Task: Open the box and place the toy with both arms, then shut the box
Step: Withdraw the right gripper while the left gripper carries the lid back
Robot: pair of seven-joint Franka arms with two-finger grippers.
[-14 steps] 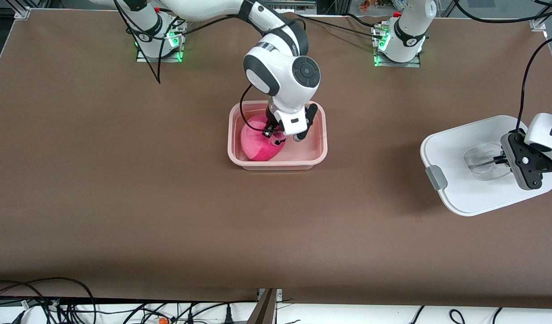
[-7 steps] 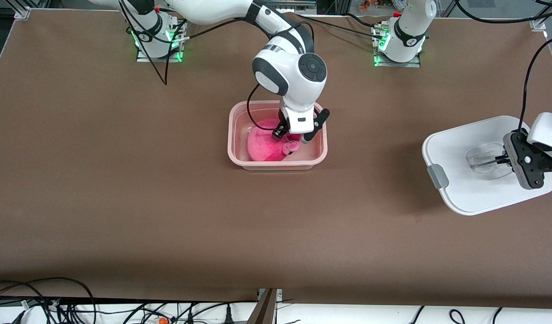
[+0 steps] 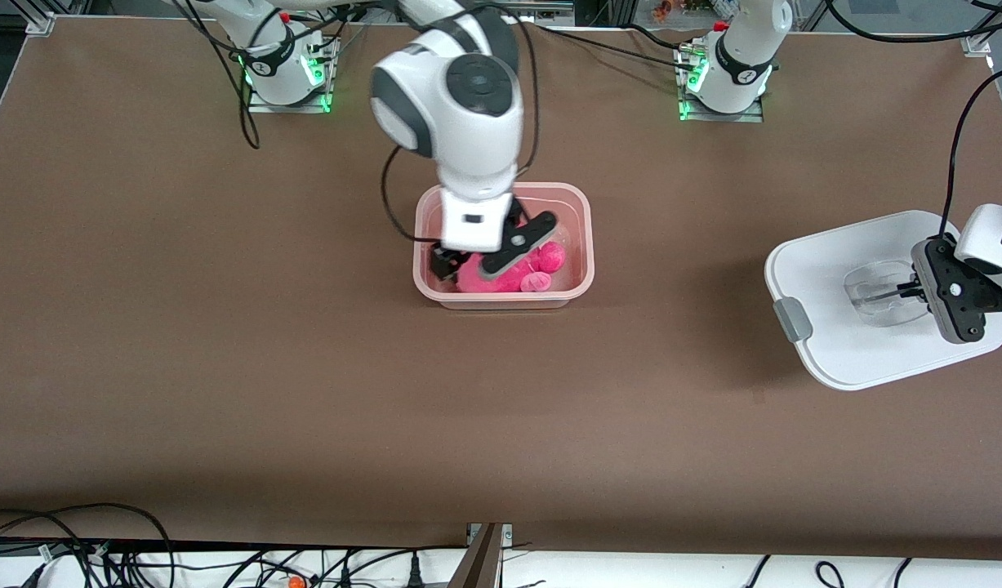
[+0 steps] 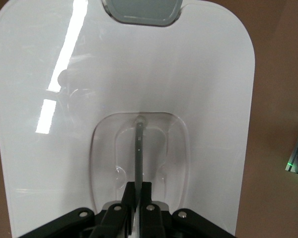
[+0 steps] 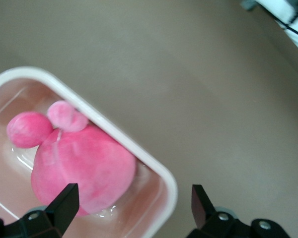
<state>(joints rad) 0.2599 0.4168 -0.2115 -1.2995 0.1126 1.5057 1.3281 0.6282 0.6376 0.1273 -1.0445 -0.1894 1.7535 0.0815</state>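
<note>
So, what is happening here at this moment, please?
The toy lies in the open box at mid-table. The right gripper hangs open just above it, holding nothing. Toward the left arm's end of the table, the left gripper is shut on the clear handle of the lid. The box is not yet closed.

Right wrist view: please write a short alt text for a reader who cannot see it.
A pink toy lies inside the open box on a brown table. The right gripper hangs above with its fingers apart, holding nothing.
</note>
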